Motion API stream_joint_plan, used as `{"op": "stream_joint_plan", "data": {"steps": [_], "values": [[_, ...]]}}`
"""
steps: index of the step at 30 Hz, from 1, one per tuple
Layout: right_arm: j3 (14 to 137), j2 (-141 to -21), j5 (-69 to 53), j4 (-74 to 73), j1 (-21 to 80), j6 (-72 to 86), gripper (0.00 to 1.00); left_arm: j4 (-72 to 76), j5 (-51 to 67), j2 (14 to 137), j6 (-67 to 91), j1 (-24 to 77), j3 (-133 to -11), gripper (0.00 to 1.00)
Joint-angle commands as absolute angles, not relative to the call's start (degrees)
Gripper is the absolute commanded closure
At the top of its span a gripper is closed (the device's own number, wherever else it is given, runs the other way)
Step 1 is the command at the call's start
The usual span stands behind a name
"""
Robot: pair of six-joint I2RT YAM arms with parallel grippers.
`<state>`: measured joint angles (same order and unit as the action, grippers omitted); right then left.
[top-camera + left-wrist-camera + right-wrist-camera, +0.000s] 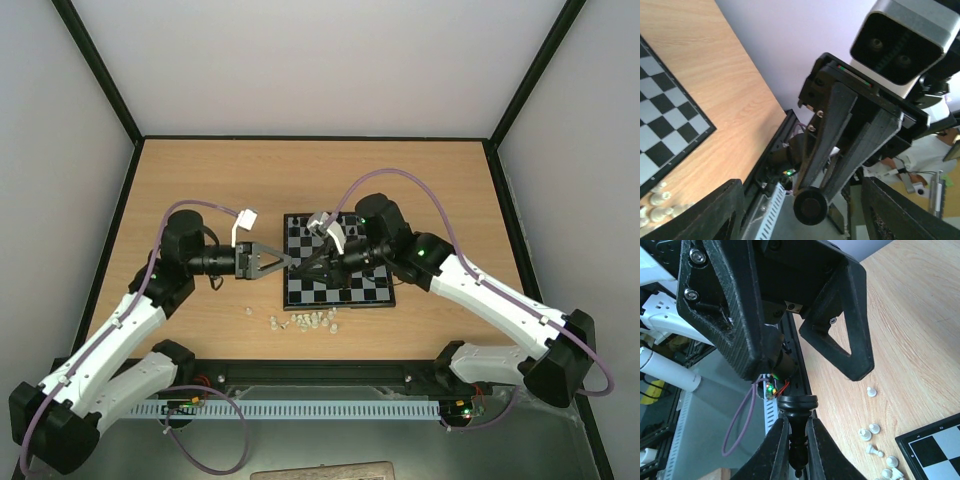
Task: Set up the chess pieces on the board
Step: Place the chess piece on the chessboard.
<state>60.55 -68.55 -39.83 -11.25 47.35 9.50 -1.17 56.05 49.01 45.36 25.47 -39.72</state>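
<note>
The right gripper [308,267] reaches leftward over the left part of the board [362,290]; its jaws are clenched on 1 black chess piece [798,435], pinched along its stem, with the round base sticking out past the fingertips; the piece is held in the air, clear of the squares, about above the board's left edge; which chessman it is I cannot tell.

The left gripper [285,262] points rightward at it from the left side of the tabletop [200,180], tip to tip with the right one; its jaws are released and stand wide; in the left wrist view its 2 fingers [715,215] sit in the bottom corners, and the piece's base [810,205] lines up with the gap between them, touching neither; the right wrist view shows the base just short of those open fingertips.

A loose cluster of whitish pieces [305,322] lies on the tabletop just near of the board's near-left corner, some upright, some tipped over; 1 of them sits a little further left, apart from the rest.
</note>
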Motion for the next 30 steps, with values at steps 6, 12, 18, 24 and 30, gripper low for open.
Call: {"op": "stream_joint_plan", "data": {"steps": [6,12,18,24,30], "values": [[60.4,-69.1,-44.1,-9.7,46.5,10.2,0.92,4.2,62.8,48.8,46.8,26.7,-38.6,0.42],[61.7,-70.7,-44.5,-9.3,46.2,10.4,0.92,2.6,62.9,48.4,45.6,27.7,-37.7,0.46],[62.8,-72.6,-44.6,-9.4,46.2,10.4,0.92,0.9,62.8,47.6,44.4,27.7,-37.2,0.51],[63.2,-72.8,-44.8,-9.4,46.1,10.4,0.92,-0.1,62.7,47.7,43.2,27.7,-36.6,0.59],[63.0,-72.7,-45.0,-9.4,46.1,10.4,0.92,-0.8,62.2,49.0,42.3,27.7,-36.6,0.76]]}}
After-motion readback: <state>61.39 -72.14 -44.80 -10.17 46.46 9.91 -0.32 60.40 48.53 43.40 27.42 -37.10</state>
